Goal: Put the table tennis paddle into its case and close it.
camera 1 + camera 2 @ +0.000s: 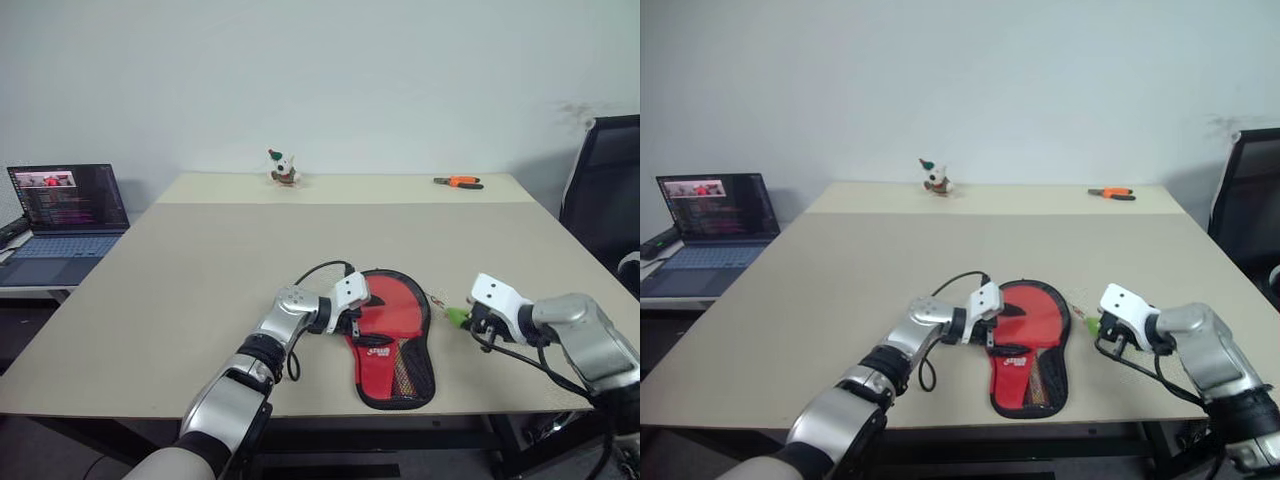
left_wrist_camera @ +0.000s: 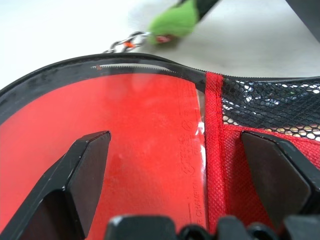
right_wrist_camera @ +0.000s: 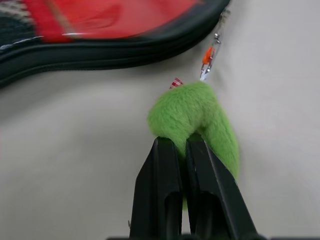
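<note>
1. Case point(image 1: 398, 385): a black, paddle-shaped zip case lies with its cover over the paddle near the front edge of the pale surface point(image 1: 200, 290), narrow end toward the robot, showing a red outer panel and a black mesh pocket at the handle end.
2. Paddle point(image 1: 395, 305): its round red face lies inside the case, filling the wide half; white lettering shows near the neck, and the handle runs under the mesh. In the left wrist view a clear film covers the red rubber point(image 2: 125, 150).
3. Left gripper point(image 1: 352, 320): it reaches in from the left and sits over the left edge of the case, at the neck of the paddle. Its jaws stand wide apart, one finger point(image 2: 85, 170) over the red face and the other over the red panel beside the mesh; nothing is held between them.
4. Right gripper point(image 1: 470, 318): it sits just beside the right edge of the case, low over the surface. Its jaws are together, pinching a small green fuzzy tag point(image 3: 200, 117).
5. Tag link: a short metal chain with an orange piece point(image 3: 207, 55) runs from the green tag toward the black zip rim of the case.
6. Laptop point(image 1: 60, 215): open on a lower desk at far left, screen lit.
7. Small toy figure point(image 1: 282, 168): stands at the far edge of the surface, centre.
8. Orange-handled pliers point(image 1: 458, 182): lie at the far right of the surface.
9. Black chair point(image 1: 605, 195): stands beyond the right edge.
</note>
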{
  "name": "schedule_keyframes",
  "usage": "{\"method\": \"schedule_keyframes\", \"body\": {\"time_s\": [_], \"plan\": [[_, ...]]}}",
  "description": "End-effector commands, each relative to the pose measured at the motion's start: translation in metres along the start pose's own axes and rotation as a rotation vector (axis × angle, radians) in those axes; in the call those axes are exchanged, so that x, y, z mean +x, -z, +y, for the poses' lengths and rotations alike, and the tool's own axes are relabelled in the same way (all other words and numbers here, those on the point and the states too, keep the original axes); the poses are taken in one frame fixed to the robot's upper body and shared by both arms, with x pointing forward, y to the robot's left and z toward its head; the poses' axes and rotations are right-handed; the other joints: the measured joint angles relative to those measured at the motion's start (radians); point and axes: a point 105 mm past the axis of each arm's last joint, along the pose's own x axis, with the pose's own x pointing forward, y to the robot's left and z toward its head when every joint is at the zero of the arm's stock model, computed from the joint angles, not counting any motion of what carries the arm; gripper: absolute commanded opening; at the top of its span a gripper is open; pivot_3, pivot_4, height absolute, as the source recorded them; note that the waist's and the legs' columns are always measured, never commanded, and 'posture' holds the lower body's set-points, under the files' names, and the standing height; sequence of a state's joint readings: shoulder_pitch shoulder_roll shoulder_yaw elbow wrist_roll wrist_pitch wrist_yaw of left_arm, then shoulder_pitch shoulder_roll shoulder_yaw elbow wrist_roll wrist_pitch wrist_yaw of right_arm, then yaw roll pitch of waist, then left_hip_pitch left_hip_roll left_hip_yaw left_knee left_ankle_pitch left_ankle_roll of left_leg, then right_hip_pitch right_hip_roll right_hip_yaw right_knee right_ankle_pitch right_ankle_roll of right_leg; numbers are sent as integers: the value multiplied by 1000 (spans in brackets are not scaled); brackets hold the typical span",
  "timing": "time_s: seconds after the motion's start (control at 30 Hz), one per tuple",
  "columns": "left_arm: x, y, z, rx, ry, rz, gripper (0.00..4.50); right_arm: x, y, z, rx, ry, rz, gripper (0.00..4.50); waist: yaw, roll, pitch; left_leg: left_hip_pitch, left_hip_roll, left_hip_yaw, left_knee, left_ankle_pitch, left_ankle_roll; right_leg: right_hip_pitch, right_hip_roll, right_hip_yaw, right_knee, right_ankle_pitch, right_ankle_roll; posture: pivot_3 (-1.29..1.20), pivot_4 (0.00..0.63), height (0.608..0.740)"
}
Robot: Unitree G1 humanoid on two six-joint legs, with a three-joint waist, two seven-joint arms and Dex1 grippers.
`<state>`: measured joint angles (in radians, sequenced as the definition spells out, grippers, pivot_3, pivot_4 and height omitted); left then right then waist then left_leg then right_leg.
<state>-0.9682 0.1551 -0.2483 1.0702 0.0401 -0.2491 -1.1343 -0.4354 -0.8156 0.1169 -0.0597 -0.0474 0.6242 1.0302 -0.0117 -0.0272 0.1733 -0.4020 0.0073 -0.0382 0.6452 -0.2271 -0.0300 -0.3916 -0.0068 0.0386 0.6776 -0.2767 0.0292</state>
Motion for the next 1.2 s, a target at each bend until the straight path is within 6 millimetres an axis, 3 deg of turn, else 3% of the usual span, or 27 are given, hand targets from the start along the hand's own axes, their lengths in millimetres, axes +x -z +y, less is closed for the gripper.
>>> {"method": "schedule_keyframes", "body": {"time_s": [0.03, 0.33, 0.63, 0.93, 1.2], "plan": [[8, 31, -20, -45, 68, 119, 4500, -19, -10, 7, -9, 2, -34, 23, 2, 0, 0, 3, 0, 0, 0, -1, 1, 3, 0, 0, -1, -1, 1, 0, 150, 740], [11, 34, -26, -118, 92, 103, 4500, -48, -9, 56, 68, -176, -53, 23, 12, 0, -1, 3, 0, 0, 0, -1, 1, 5, 0, 0, -3, -2, 3, 0, 150, 740], [12, 37, -27, -138, 93, 107, 4500, -70, -4, 122, 86, -435, -25, 23, 15, -2, -2, 3, 0, 0, 0, -3, 4, 6, -1, 0, -6, -3, 4, 0, 150, 740], [14, 39, -29, -139, 87, 114, 4500, -76, -17, 174, 139, -632, -91, 23, 14, -3, -4, 3, 1, -1, 0, -4, 4, 8, 0, -1, -9, -3, 4, 0, 150, 740], [17, 35, -27, -132, 81, 114, 4500, -70, -38, 192, 165, -707, -156, 23, 15, -5, -5, 4, 1, -3, 0, -4, 5, 12, 0, -3, -15, -2, 5, 0, 150, 740]]}}
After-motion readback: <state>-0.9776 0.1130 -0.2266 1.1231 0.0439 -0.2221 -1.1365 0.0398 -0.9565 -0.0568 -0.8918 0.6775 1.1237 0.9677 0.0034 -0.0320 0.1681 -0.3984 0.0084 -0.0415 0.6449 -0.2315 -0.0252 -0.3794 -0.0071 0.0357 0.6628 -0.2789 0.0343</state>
